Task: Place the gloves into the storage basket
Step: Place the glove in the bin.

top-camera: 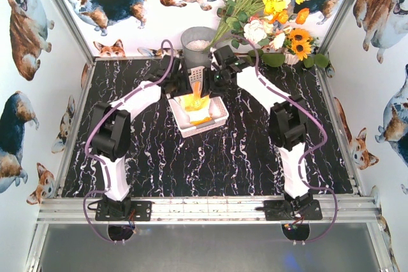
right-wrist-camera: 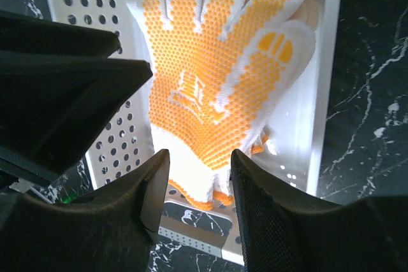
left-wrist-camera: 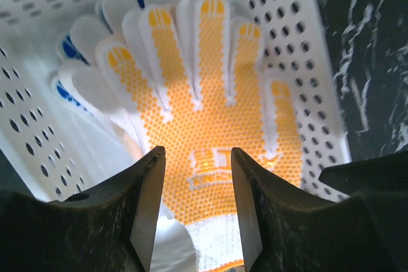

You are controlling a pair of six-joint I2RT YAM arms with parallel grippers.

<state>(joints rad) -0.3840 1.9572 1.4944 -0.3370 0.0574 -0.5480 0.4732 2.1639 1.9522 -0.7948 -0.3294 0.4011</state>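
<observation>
The white perforated storage basket (top-camera: 214, 123) stands mid-table. A yellow-dotted white glove (top-camera: 196, 102) lies palm up on top of the pile inside it. The left wrist view shows this glove (left-wrist-camera: 204, 106) over blue-tipped white gloves (left-wrist-camera: 73, 49), within the basket walls (left-wrist-camera: 287, 42). My left gripper (top-camera: 189, 79) is open and hovers over the glove's palm (left-wrist-camera: 196, 157). My right gripper (top-camera: 214, 78) is open too (right-wrist-camera: 199, 157). The glove's orange-trimmed cuff (right-wrist-camera: 197, 179) lies between its fingers, at the basket's end wall (right-wrist-camera: 95, 4), and is not clamped.
A grey round pot (top-camera: 197, 44) stands just behind the basket at the back wall. A bunch of yellow, white and orange flowers (top-camera: 268, 4) fills the back right corner. Metal frame rails (top-camera: 204, 208) edge the black marble table (top-camera: 210, 164).
</observation>
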